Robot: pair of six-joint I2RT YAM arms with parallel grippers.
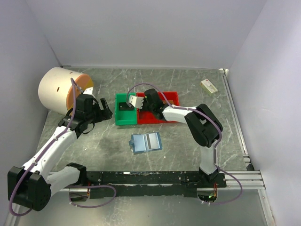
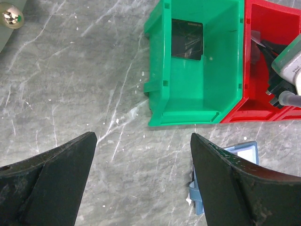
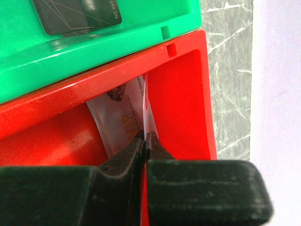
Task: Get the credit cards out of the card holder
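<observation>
Right pincer (image 3: 144,137) clamping credit card (image 3: 115,125) edge-up in red bin (image 3: 188,94), left pincer (image 2: 143,141) gaping, empty

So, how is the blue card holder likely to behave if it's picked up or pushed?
The card holder lies open and flat with a centre fold, so if lifted by one half it would probably hinge and droop. It looks thin and small, so it is likely light. On the smooth table it would probably slide, not tip.

Card holder (image 1: 146,142) lies open; dark card (image 2: 187,39) binned, white card (image 3: 117,125) pinched.
</observation>
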